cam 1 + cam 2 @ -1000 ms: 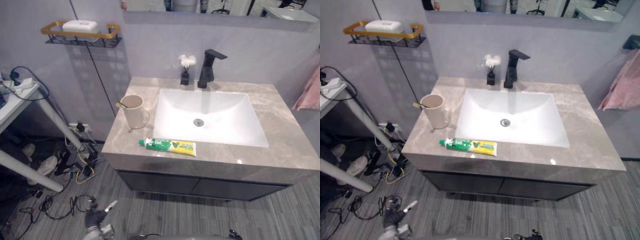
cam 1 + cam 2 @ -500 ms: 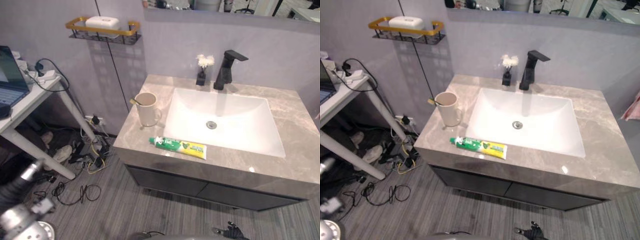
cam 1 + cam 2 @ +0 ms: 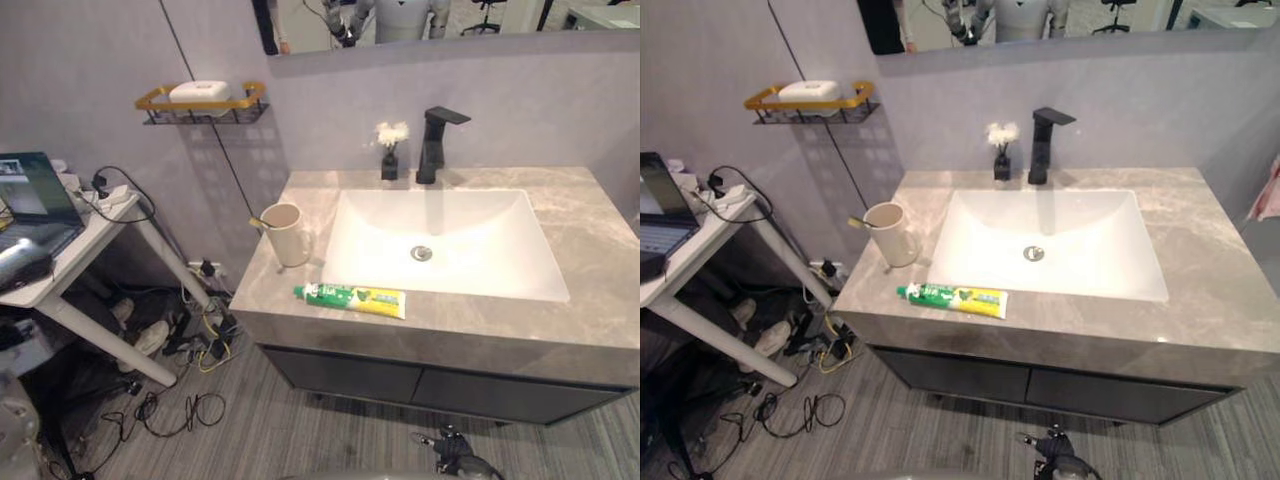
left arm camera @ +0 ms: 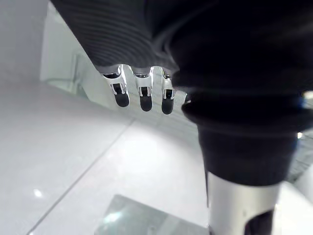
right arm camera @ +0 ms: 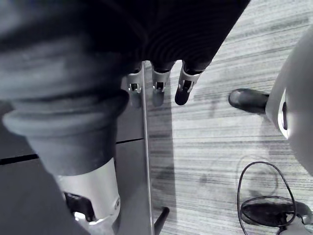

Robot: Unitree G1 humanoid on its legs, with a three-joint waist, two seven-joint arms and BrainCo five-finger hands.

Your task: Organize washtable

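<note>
The left hand [image 4: 142,95] is raised and the right hand [image 5: 157,88] hangs low, both empty, far from the toothpaste [image 3: 350,298].

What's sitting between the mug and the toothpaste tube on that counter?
Nothing. In the left eye view, a bare strip of grey counter lies between the mug and the toothpaste tube, which lies nearer the front edge.

Toothpaste tube [image 3: 350,299] flat on counter [image 3: 600,250] front; cup [image 3: 287,234] (handle poking out) behind.
</note>
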